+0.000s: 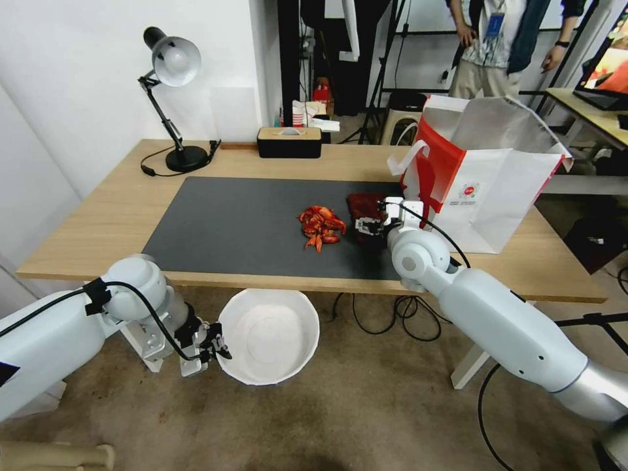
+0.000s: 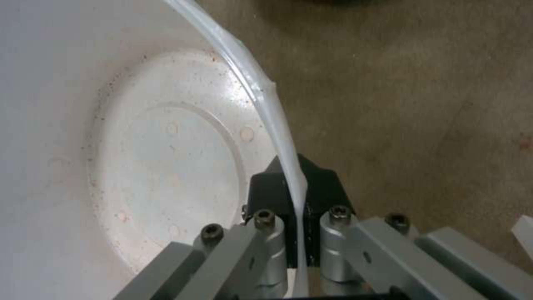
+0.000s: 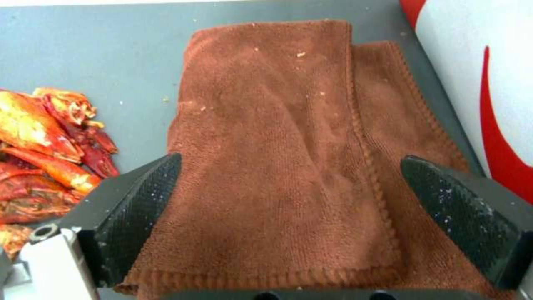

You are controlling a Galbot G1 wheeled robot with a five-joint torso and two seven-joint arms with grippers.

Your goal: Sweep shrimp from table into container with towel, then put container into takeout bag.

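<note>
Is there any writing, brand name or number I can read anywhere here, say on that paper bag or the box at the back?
Nothing here can be read.
Takeout bag: a small round red logo with a line of tiny print beneath it, too small to read.
Black box at the back of the table: no lettering visible.
Container, towel and lamp: no markings.

You see: towel point(image 3: 277, 146) – soft napped cloth, stitched hem | shrimp point(image 1: 320, 227) – glossy shells | container point(image 1: 269, 335) – smooth white plastic, thin translucent rim | table point(image 1: 104, 222) – light wood, matt grey mat point(image 1: 242, 222) | takeout bag point(image 1: 497, 190) – smooth paper | right gripper point(image 3: 300, 216) pads point(image 3: 141, 208) – rough black texture
</note>
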